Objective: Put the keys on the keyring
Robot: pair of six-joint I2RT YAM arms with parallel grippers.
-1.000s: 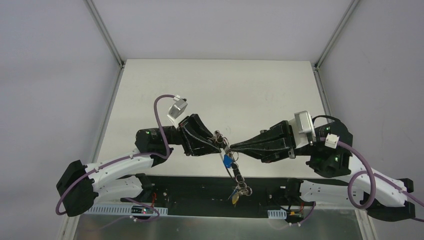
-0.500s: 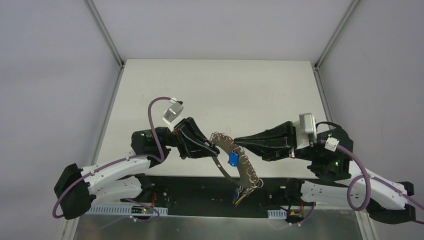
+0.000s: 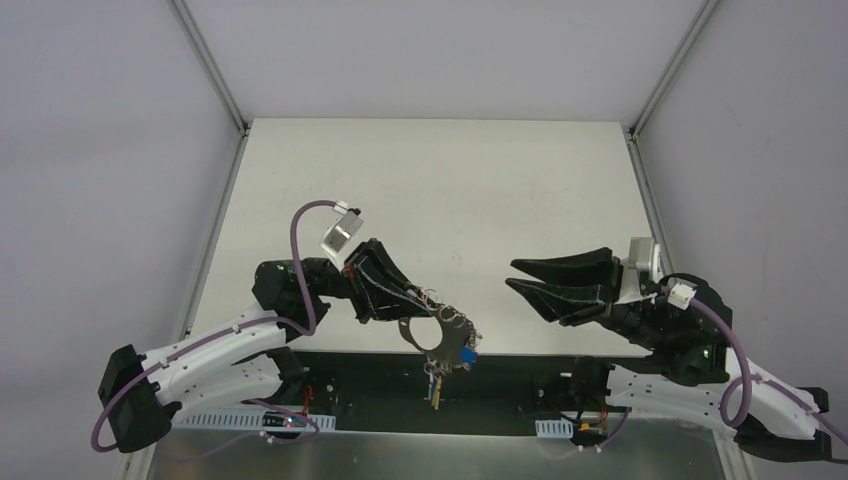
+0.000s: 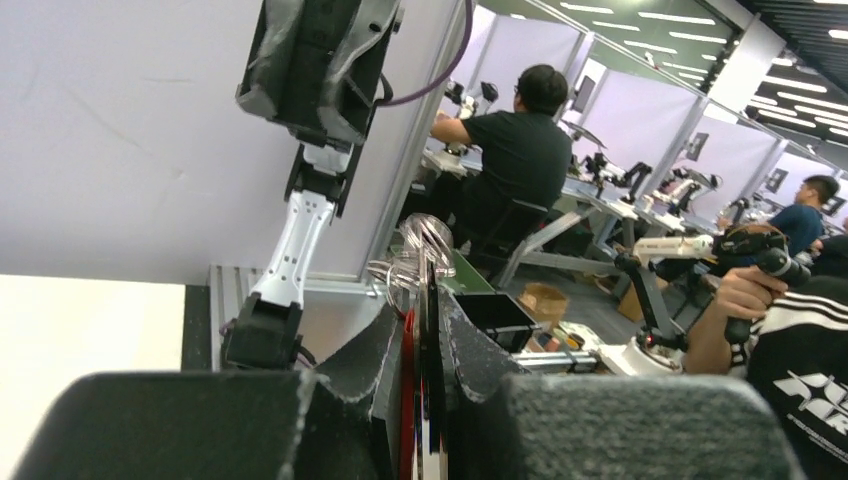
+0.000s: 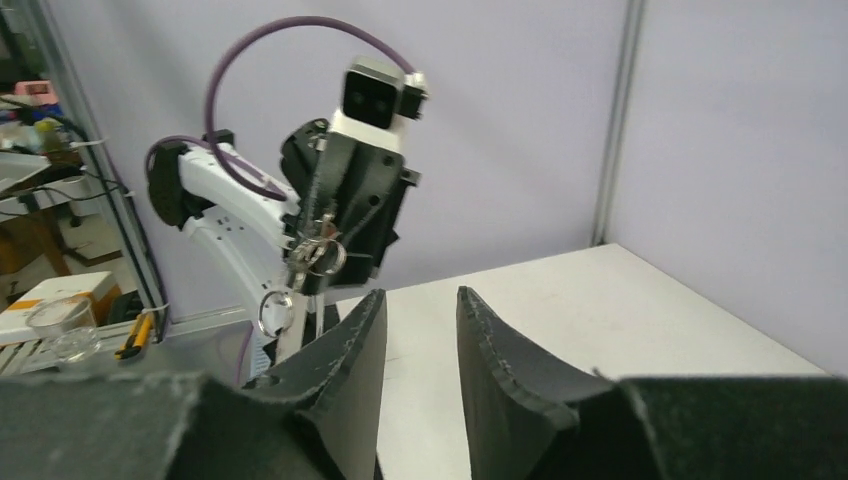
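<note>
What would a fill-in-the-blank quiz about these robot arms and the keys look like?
1. The left gripper is ____ on the keyring.
2. The right gripper is ____ and holds nothing.
3. Seen from above, the key head at the keyring's right edge is ____.
Missing words: shut; open; blue.

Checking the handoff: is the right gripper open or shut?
Open: right gripper fingers stand apart, empty; keyring hangs from left gripper alone.
</note>
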